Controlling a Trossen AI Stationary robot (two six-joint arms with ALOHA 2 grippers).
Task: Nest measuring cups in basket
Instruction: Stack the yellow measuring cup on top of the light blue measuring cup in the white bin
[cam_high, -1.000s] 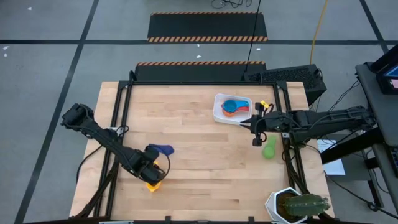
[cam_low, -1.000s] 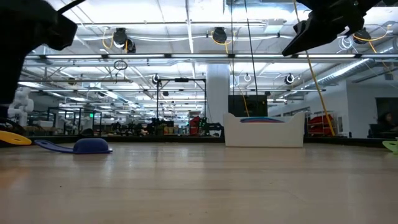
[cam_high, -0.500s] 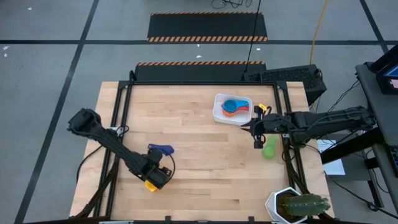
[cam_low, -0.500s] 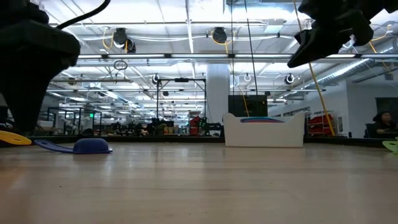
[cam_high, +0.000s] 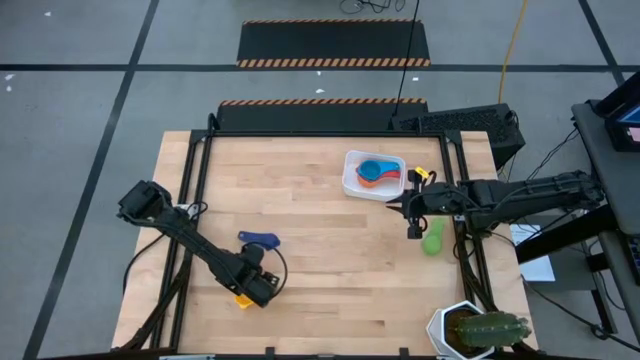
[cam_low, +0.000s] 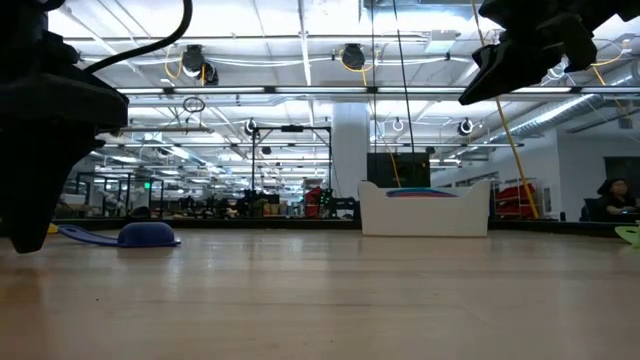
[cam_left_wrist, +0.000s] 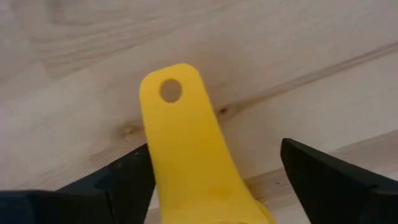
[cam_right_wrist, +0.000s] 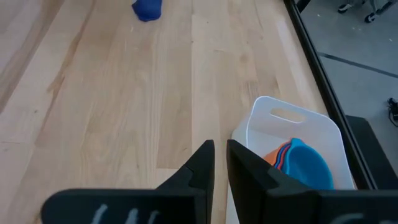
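While the basket (cam_high: 372, 175) is already holding a nested stack, light blue cup (cam_high: 374, 169) uppermost with orange (cam_high: 368, 184) and red (cam_high: 391, 178) rims showing beneath it, the task is standing only partly complete. How many cups are lying in that stack cannot be told. Three cups are still lying loose on the worktop (cam_high: 330, 260): the navy cup (cam_high: 259, 240) toward the left, the yellow cup (cam_left_wrist: 186, 149) just beside it under the left arm, and the green cup (cam_high: 432, 238) near the right edge. The left gripper (cam_high: 252, 287) is hanging over the yellow cup with its jaws spread wide, one on each side of the handle and not yet gripping it. The right gripper (cam_high: 413, 215) is waiting above the worktop between the basket and the green cup, its jaws nearly together and holding nothing. By this showing, the yellow cup is being taken up next.
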